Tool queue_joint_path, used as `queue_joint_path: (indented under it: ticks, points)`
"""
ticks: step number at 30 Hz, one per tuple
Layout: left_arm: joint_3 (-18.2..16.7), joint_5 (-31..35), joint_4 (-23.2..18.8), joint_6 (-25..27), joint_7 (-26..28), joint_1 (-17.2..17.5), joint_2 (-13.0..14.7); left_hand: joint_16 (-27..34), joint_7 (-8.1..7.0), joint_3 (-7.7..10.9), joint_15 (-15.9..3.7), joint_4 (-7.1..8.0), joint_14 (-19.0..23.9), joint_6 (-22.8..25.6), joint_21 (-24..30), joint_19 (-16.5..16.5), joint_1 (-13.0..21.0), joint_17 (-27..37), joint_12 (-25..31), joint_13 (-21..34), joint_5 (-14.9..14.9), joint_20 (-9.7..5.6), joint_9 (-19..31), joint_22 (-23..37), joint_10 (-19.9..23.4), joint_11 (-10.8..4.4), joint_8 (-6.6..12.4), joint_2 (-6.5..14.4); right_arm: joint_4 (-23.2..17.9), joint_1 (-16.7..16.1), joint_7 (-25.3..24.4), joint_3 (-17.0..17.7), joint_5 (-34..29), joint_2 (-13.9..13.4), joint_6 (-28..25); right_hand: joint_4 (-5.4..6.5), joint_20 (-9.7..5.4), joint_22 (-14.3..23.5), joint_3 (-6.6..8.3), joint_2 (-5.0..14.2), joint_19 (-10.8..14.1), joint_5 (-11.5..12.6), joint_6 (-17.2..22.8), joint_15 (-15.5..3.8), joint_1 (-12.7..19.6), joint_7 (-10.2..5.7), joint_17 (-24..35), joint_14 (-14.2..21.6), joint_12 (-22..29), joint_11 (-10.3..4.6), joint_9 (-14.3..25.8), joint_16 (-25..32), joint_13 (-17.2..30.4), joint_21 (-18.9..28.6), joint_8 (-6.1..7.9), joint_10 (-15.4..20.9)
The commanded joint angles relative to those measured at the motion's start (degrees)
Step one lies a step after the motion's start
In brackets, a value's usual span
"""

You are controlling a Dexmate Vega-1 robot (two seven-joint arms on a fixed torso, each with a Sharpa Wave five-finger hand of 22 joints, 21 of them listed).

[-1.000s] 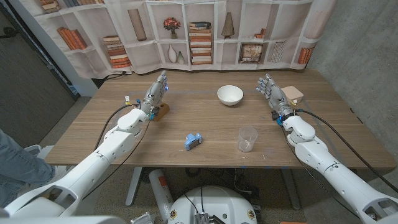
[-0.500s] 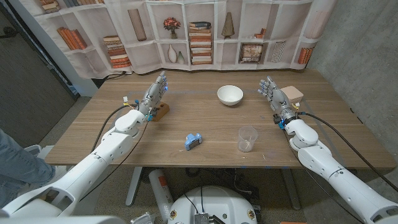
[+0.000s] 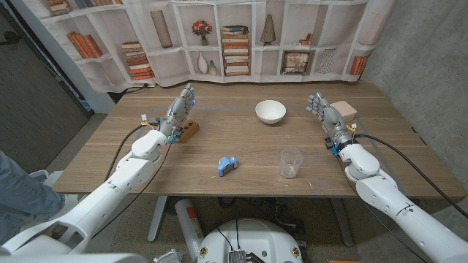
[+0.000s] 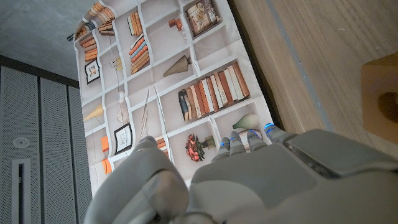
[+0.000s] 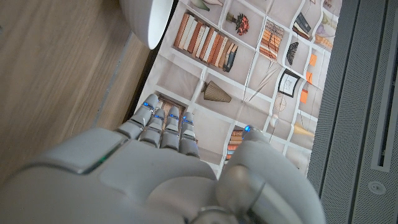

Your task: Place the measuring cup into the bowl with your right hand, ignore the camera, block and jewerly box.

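A clear plastic measuring cup [image 3: 291, 163] stands upright near the table's front edge, right of centre. A white bowl [image 3: 270, 112] sits farther back in the middle; its rim [image 5: 144, 18] also shows in the right wrist view. My right hand [image 3: 327, 117] is raised at the right side, fingers straight and apart, holding nothing, behind and to the right of the cup. In the right wrist view the right hand [image 5: 155, 168] shows from behind. My left hand [image 3: 180, 111] stands open at the left, holding nothing; it shows as the left hand [image 4: 249, 180] in its wrist view.
A wooden block [image 3: 189, 131] with a hole lies just beside my left hand, also seen as the block [image 4: 382, 99]. A small blue camera [image 3: 227, 166] lies at front centre. A pinkish jewelry box [image 3: 344, 109] sits behind my right hand. A bookshelf-print curtain [image 3: 241, 36] hangs behind the table.
My right hand has drifted slightly right and toward the front. The left hand has shifted slightly. Cup, bowl and the other things have not moved.
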Motion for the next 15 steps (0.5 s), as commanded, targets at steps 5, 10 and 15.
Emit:
queue_joint_path:
  ticks: [5, 10, 15]
  points:
    - [-0.9, -0.1, -1.5, -1.5, -0.7, 1.3, 1.3, 0.3, -0.04, -0.01, 0.0, -0.35, 0.6, 0.3, -0.1, -1.4, 0.6, 0.1, 0.3, 0.1, 0.3, 0.22, 0.2, 0.3, 0.4, -0.11, 0.56, 0.3, -3.8, -4.5, -2.0, 1.4, -2.3, -1.7, 1.8, -0.44, -0.91, 0.2, 0.08, -0.01, 0.4, -0.1, 0.1, -0.29, 0.7, -0.57, 0.2, 0.4, -0.1, -0.13, 0.2, -0.1, 0.1, -0.2, -0.1, 0.6]
    - [-1.1, -0.3, -2.1, -1.5, -0.6, 1.8, 1.6, 0.3, -0.04, -0.06, 0.0, -0.38, 0.6, 0.5, -0.1, -1.3, 0.6, 0.1, 0.3, 0.1, 0.3, 0.18, 0.2, 0.3, 0.5, -0.07, 0.55, 0.4, -4.5, -5.6, -2.0, 1.8, -2.5, -2.1, 2.2, -0.54, -1.01, 0.2, 0.09, -0.02, 0.5, -0.1, 0.1, -0.27, 0.8, -0.62, 0.2, 0.5, -0.1, -0.15, 0.2, -0.1, 0.1, -0.3, -0.1, 0.7]
    - [-1.1, -0.2, -2.5, -0.8, -0.1, 1.9, 1.7, 0.3, -0.06, -0.1, -0.03, -0.4, 0.7, 0.5, -0.1, -1.3, 0.7, 0.1, 0.3, 0.1, 0.3, 0.17, 0.2, 0.3, 0.5, -0.21, 0.51, 0.4, -4.6, -6.5, -1.3, 2.2, -1.9, -2.2, 3.0, -0.79, -1.16, 0.2, 0.11, -0.07, 1.2, -0.1, 0.1, -0.47, 1.1, -0.66, 0.2, 0.7, -0.1, -0.27, 0.2, -0.1, 0.1, -0.3, -0.1, 0.7]
